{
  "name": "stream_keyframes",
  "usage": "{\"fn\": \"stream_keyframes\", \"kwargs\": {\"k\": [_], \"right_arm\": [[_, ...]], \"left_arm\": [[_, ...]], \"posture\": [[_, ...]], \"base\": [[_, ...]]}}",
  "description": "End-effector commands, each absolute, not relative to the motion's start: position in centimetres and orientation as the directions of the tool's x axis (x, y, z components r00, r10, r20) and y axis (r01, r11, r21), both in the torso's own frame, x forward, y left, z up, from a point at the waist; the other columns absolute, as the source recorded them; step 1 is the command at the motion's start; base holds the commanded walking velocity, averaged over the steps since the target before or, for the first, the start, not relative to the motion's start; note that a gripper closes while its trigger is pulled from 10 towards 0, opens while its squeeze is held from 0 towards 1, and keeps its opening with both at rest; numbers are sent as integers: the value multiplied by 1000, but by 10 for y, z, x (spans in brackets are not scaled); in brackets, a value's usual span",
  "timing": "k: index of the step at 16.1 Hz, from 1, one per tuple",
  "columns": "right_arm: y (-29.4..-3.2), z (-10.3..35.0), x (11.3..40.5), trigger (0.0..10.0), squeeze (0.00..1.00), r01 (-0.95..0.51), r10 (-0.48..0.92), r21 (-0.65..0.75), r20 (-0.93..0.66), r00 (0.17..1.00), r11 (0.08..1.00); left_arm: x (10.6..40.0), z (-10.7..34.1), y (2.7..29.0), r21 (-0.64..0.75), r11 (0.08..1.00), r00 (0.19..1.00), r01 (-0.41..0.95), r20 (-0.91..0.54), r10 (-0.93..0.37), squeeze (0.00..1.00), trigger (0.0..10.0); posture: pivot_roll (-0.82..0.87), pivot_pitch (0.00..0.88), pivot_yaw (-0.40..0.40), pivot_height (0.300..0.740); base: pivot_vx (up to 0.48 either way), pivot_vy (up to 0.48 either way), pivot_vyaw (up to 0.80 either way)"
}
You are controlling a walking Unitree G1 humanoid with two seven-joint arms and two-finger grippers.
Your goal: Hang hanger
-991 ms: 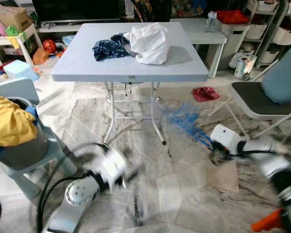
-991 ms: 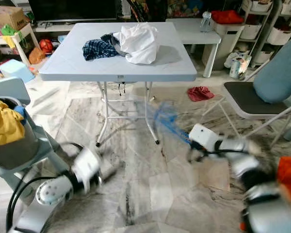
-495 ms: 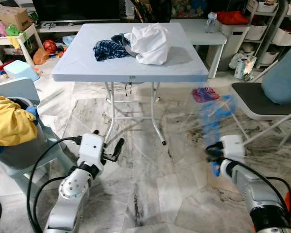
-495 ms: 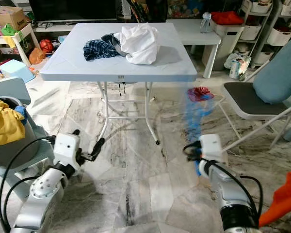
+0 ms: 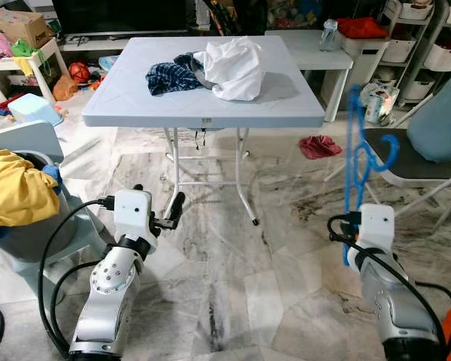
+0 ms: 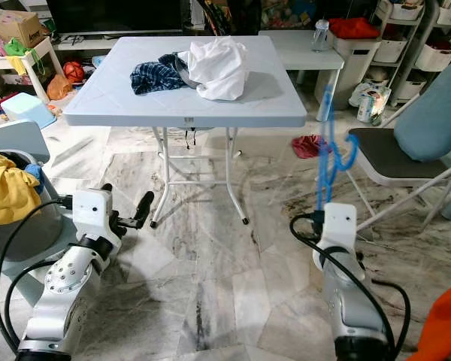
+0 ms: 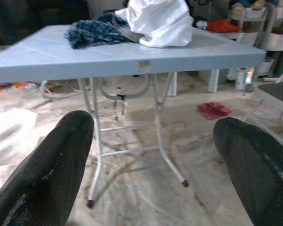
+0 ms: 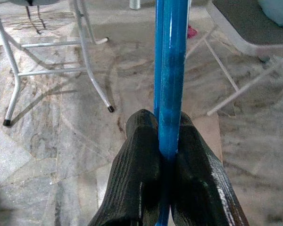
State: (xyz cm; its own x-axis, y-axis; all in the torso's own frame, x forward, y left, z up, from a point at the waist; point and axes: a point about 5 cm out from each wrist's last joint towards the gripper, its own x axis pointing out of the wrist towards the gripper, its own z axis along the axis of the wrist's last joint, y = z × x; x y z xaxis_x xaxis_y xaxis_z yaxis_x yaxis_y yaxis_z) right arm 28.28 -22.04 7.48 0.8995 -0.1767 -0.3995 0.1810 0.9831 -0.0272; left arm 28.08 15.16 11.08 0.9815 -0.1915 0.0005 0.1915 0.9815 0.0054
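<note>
The right gripper (image 8: pixel 166 155) pinches the blue hanger (image 5: pixel 358 162) upright over the floor beside the chair (image 5: pixel 395 154), the left gripper (image 7: pixel 153 155) waits wide apart, and beyond the desk (image 5: pixel 135 98) no rail is visible, so hanging remains undone.

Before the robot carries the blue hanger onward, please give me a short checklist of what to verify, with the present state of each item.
1. Right gripper shut on the blue hanger: ok, the fingers clamp its bar.
2. Hanger raised off the floor: ok, it stands nearly upright above the gripper.
3. Left gripper free: ok, open and holding nothing.
4. Hanger apart from the folding table: ok, it is beside the table's right edge.
5. Rail or hook to hang it on: cannot tell.
</note>
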Motion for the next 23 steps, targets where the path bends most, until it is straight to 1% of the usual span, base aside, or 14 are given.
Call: {"fn": "stream_keyframes", "kwargs": {"k": [1, 3, 6, 14, 16, 23], "right_arm": [[-222, 81, 282, 10000, 0, 212, -203, -18, -387, 900, 977], [-222, 81, 281, 10000, 0, 223, -212, -19, -390, 896, 975], [-222, 80, 281, 10000, 0, 226, -215, -19, -399, 891, 974], [-217, 78, 283, 10000, 0, 215, -199, -8, -414, 888, 977], [-217, 79, 284, 10000, 0, 216, -199, -6, -413, 889, 976], [-219, 79, 286, 10000, 0, 235, -218, -9, -416, 883, 972]], "left_arm": [[282, 113, 149, -17, 980, 980, 198, 2, -198, 0, 10000], [283, 111, 146, -62, 981, 982, 183, -26, -185, 0, 10000], [284, 111, 143, -75, 977, 979, 199, -27, -201, 0, 10000], [287, 111, 145, -84, 978, 979, 193, -48, -197, 0, 10000], [288, 112, 144, -85, 977, 978, 198, -49, -203, 0, 10000], [290, 112, 143, -87, 974, 975, 208, -56, -213, 0, 10000]], "posture": [[-137, 0, -3, 740], [-138, 0, -3, 740], [-134, 0, -4, 740], [-129, 0, -4, 740], [-130, 0, -3, 740], [-131, 0, -2, 740]], "base": [[0, 0, 0], [0, 0, -216], [0, 0, -531], [0, 440, -800], [0, 452, -519], [0, 456, -59]]}}
